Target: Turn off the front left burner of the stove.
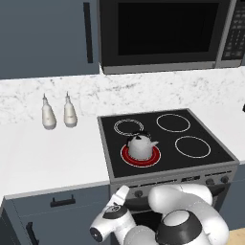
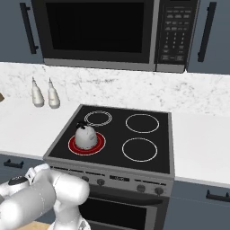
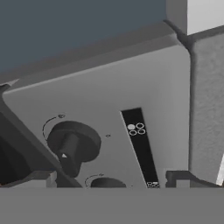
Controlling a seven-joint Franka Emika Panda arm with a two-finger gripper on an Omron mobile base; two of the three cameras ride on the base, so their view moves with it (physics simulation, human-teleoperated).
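Keep the pincer [image 3: 111, 180] as it is, wide open with nothing between the tips, and bring it straight forward over the knob [image 3: 72, 146] just ahead and a little to the left. Centre on the raised bar of this knob first (the small white mark sits on that bar), then close across the bar, not across the round skirt. Turn slowly, without pushing hard into the panel. Probably the right knob for the task, but hard to confirm from here; check against the black strip [image 3: 141, 146] just ahead, with its four tiny circles, one of them filled white. Avoid the second knob [image 3: 107, 183], nearly under the tips.

Look for the front left burner [image 1: 125, 156] above and well beyond the pincer, on top of the stove [image 1: 167, 139]: a red glowing disc, so not yet off, with a small white kettle [image 1: 140, 146] standing on it.

Smooth black glass for the cooktop, matte grey steel for the frame and panel. Dark, round, likely hard plastic for the knobs, with little to grip except the bar.
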